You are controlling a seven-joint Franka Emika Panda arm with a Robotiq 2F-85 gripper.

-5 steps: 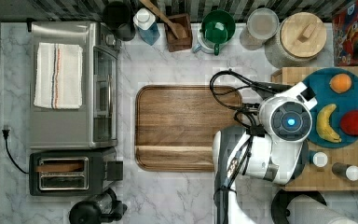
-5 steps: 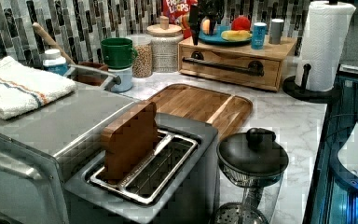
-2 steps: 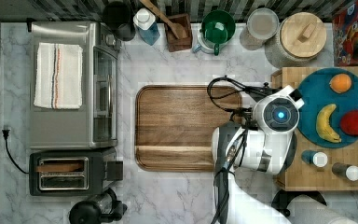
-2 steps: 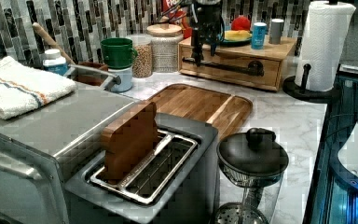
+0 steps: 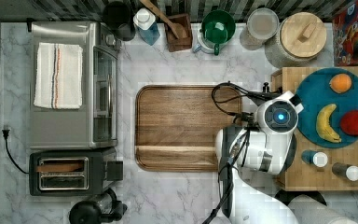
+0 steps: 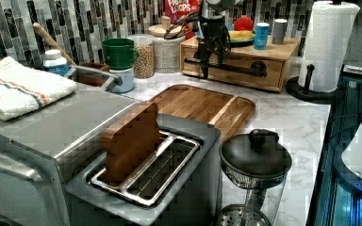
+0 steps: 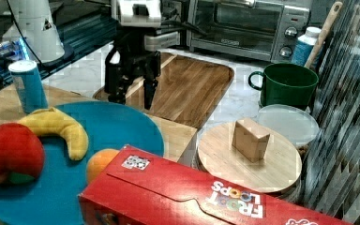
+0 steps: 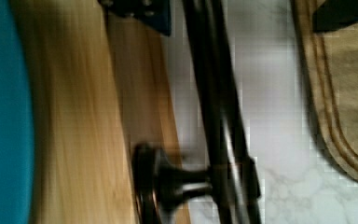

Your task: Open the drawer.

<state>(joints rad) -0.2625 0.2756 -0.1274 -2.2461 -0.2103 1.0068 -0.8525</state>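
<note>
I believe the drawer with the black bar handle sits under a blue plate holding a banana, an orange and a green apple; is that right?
Not quite: the top view shows the apple is red. The drawer, blue plate, banana and orange are as you say.

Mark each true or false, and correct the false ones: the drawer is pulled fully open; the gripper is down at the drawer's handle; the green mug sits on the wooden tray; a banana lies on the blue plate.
1. The drawer is pulled fully open. False: its front sits flush with the box.
2. The gripper is down at the black bar handle. True.
3. The green mug sits on the wooden tray. False: it stands by the back wall, off the tray.
4. A banana lies on the blue plate. True.
</note>
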